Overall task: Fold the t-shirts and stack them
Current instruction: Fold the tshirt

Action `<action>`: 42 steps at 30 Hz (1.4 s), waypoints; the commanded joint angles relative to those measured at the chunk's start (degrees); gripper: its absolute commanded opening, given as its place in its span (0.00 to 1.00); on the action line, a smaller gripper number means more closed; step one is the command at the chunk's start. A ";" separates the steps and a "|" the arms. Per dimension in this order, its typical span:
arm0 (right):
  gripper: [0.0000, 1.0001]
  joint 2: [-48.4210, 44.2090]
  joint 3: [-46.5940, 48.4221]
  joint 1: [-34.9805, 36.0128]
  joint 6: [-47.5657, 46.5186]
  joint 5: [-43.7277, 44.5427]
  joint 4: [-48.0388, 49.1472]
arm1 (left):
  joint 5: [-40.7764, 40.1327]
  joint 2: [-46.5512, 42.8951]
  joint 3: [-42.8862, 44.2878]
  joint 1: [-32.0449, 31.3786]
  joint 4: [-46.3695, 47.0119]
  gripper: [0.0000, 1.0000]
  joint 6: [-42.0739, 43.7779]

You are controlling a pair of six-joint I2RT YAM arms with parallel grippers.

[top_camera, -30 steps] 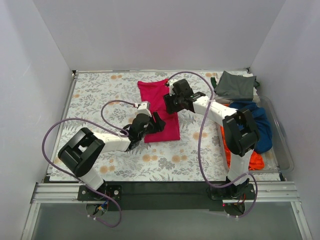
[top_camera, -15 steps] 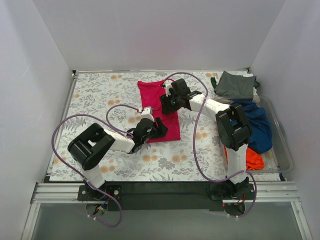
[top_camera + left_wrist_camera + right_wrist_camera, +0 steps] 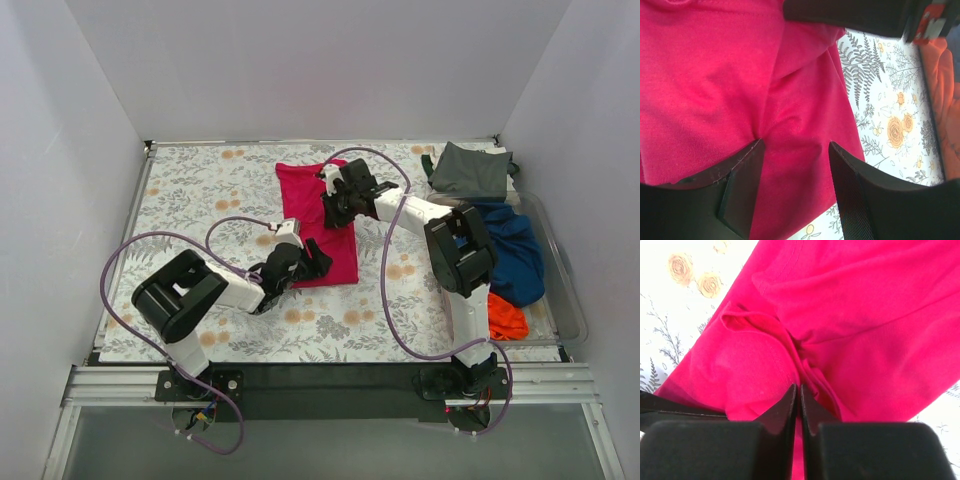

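Two grippers are now on the magenta t-shirt [image 3: 302, 200], which lies lengthwise at the middle of the floral tabletop [image 3: 200, 190]. Within the last second my right gripper [image 3: 333, 208] has gone from half-spread to pressed together over the shirt's far half. Its wrist view shows a ridge of pink cotton running up into the tips, so I judge it is pinching a fold. My left gripper [image 3: 795, 150] stands spread over the near hem, with fabric between its fingers but not clamped. One hold looks taken for the fold and the other is still to come. The grey-green t-shirt [image 3: 470, 172] lies at the far right. The navy t-shirt [image 3: 520, 250] and orange t-shirt [image 3: 505, 320] are heaped in the clear bin [image 3: 572, 310].
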 commanded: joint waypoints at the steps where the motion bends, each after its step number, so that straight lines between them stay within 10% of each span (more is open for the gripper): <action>1: 0.01 -0.08 4.11 0.01 -1.05 -1.11 1.63 | -1.03 -0.85 -3.27 -0.42 -6.38 0.51 -0.13; 8: 0.02 3.25 12.28 0.01 -3.15 -3.48 -0.29 | -0.50 -0.15 -5.29 -0.85 -5.85 0.51 -1.27; 16: 0.27 5.73 16.43 0.01 -4.13 0.03 -2.94 | -0.84 -0.41 -3.45 -1.65 -7.33 0.51 -0.48; 42: 0.59 -42.00 -37.27 0.53 11.95 8.12 7.08 | -13.68 -28.97 -0.28 -3.40 -32.29 0.64 1.90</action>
